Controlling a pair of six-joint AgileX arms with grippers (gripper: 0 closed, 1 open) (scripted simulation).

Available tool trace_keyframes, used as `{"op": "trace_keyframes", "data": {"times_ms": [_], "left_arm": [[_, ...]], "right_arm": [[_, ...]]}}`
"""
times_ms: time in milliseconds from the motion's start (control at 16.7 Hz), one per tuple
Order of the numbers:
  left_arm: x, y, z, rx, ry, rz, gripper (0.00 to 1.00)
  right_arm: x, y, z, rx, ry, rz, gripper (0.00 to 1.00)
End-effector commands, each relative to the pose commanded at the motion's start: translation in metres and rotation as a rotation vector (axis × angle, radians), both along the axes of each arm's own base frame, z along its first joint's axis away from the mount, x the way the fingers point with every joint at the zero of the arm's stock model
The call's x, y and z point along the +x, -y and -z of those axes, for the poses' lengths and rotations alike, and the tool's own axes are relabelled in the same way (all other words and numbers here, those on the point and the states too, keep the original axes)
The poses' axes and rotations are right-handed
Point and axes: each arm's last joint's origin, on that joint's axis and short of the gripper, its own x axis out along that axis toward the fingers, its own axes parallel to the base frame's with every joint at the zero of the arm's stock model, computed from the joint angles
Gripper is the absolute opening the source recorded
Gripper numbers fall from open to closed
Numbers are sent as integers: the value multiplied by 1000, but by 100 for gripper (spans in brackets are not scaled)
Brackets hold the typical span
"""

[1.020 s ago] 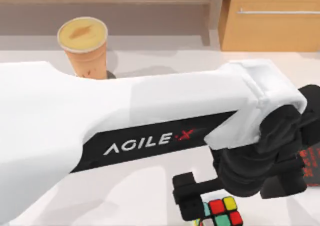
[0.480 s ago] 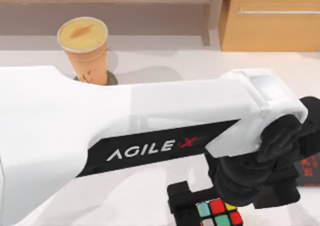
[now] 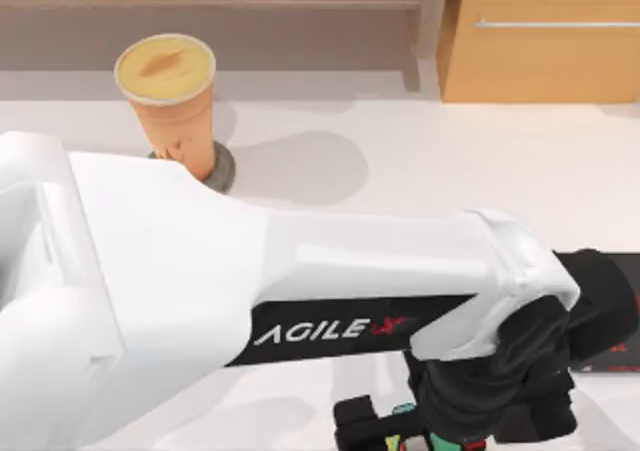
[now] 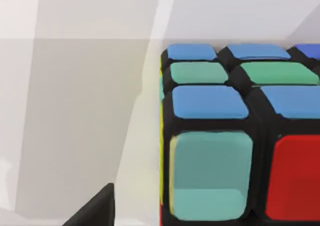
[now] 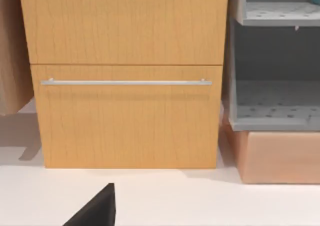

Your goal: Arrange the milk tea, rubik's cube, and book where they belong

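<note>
The milk tea (image 3: 165, 91), an orange-tan cup with a pale yellow lid, stands upright on a grey coaster (image 3: 218, 167) at the back left. My left arm reaches across the table. Its gripper (image 3: 410, 433) hangs at the front edge, open, right over the rubik's cube (image 3: 432, 441), most of which the wrist hides. In the left wrist view the rubik's cube (image 4: 235, 136) is very close, and a bare gap lies between it and one dark finger (image 4: 95, 211). The book is partly in view. One dark finger (image 5: 95, 211) of my parked, open right gripper points at a cabinet.
A thin black book with red lettering (image 3: 612, 343) lies at the right, beside the left wrist. A wooden drawer cabinet (image 3: 540, 36) stands at the back right, the cabinet (image 5: 125, 85) seen with a grey shelf unit (image 5: 275, 75) beside it. A low shelf (image 3: 210, 1) runs along the back.
My left arm has swung toward the table's front edge and come down over the rubik's cube, so less of the cube shows. The milk tea's coaster is now uncovered.
</note>
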Motion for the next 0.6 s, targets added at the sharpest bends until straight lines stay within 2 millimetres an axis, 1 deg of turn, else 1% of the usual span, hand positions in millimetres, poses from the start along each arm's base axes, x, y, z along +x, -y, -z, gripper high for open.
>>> {"op": "trace_keyframes", "data": {"times_ms": [180, 600], "left_arm": [[0, 0, 0, 0, 0, 0, 100], [0, 0, 0, 0, 0, 0, 47]], "right_arm": [[0, 0, 0, 0, 0, 0, 100], [0, 0, 0, 0, 0, 0, 100]]}}
